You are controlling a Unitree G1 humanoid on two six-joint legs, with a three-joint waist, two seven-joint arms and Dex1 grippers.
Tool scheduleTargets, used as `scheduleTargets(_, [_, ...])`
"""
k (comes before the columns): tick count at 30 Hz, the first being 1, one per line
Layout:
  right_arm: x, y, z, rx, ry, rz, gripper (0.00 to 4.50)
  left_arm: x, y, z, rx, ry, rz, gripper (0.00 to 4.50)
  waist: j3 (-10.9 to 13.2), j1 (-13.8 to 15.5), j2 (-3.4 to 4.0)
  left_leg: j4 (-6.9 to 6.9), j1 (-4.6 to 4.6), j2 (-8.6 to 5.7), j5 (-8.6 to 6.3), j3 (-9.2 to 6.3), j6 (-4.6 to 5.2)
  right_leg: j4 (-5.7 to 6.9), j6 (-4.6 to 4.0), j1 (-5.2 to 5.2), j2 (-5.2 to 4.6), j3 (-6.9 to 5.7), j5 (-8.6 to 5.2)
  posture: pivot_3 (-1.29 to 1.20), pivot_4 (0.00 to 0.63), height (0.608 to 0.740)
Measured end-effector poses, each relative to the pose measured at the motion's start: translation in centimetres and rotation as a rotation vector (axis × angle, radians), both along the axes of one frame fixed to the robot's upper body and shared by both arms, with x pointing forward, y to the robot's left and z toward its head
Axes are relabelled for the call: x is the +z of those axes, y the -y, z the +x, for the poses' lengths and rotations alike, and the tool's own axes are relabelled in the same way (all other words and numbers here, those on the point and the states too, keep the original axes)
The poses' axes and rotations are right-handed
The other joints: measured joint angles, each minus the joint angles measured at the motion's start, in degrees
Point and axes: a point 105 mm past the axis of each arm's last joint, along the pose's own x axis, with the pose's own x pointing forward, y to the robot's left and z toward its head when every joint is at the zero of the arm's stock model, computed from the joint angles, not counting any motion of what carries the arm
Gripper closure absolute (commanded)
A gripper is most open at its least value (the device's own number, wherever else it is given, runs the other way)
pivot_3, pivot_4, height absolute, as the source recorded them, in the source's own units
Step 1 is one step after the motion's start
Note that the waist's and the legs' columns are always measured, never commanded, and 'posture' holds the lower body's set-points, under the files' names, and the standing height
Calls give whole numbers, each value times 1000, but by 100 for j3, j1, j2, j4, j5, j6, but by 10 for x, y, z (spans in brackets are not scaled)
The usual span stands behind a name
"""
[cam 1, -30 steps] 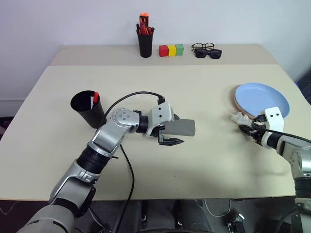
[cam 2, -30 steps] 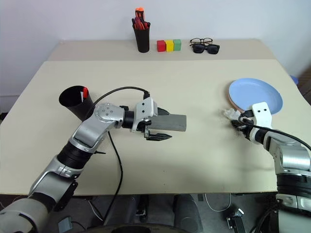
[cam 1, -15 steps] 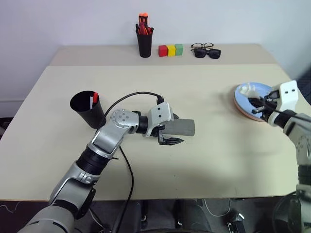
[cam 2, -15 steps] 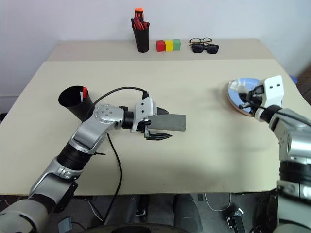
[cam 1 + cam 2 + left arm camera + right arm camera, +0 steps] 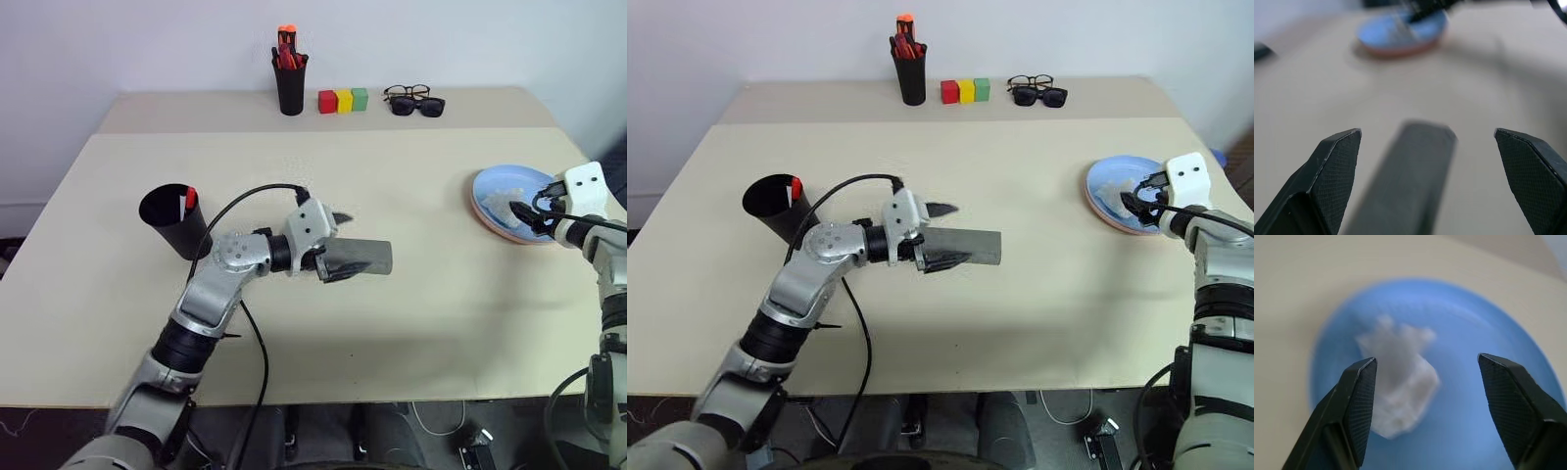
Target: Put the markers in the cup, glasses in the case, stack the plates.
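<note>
Beige bench (image 5: 411, 196): the case (image 5: 358, 257) is lying between the spread fingers of the left hand (image 5: 333, 262), ungripped. The right hand (image 5: 1425, 406) is held open above a white wad (image 5: 1398, 382) on the stacked plates (image 5: 509, 201). The case may be nudged aside when grasped.

Beige table (image 5: 421, 294): black cup (image 5: 176, 220), grey case (image 5: 358, 257), stacked plates (image 5: 509, 201), pen pot (image 5: 291, 88), 3 blocks (image 5: 343, 100), 2 glasses (image 5: 416, 101).

Silver-grey jointed arms, white wrist blocks, black textured pincer fingers (image 5: 1334, 171), black cable.
</note>
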Motion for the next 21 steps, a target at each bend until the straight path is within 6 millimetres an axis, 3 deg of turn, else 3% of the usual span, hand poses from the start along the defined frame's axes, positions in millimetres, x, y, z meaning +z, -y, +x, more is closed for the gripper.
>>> scheduleTargets(3, [17, -19, -22, 121, 101, 95, 1033, -1, -20, -8, 40, -5, -20, 0, -1, 36, 1, -8, 0, 5, -11, -12, 18, -1, 0, 2, 2, -2, 0, 0, 150, 740])
scheduleTargets(5, [16, -33, -46, 215, 88, 159, 1033, -5, -34, -17, 60, -37, -40, 0, -2, 49, 2, -11, 0, 6, -12, -18, 18, -4, 0, 6, -4, -4, 0, 0, 150, 740])
scheduleTargets(9, [-1, -50, -93, 302, -3, 214, 1033, -11, -55, -23, 163, -22, -59, 0, -2, 47, 3, -8, 4, -1, -17, -19, 22, -11, -2, 13, -21, -5, 0, 0, 150, 740])
scheduleTargets(14, [-34, -66, -152, 322, -111, 190, 1033, 7, -95, -14, 362, 145, -104, 0, -7, 34, 8, -16, 5, 0, -19, -17, 20, -17, -9, 7, -23, -2, -2, 0, 150, 740])
scheduleTargets(18, [-52, -70, -178, 326, -170, 145, 1033, 3, -112, -21, 355, 100, -99, 0, -9, 10, 10, -18, 5, 1, -19, -14, 19, -17, -22, 1, -24, 1, -9, 0, 150, 740])
scheduleTargets(21, [-55, -69, -183, 309, -155, 133, 1033, -8, -121, -35, 298, 6, -87, 0, -9, -8, 12, -21, 5, 2, -20, -14, 16, -18, -28, -1, -26, 1, -12, 0, 150, 740])
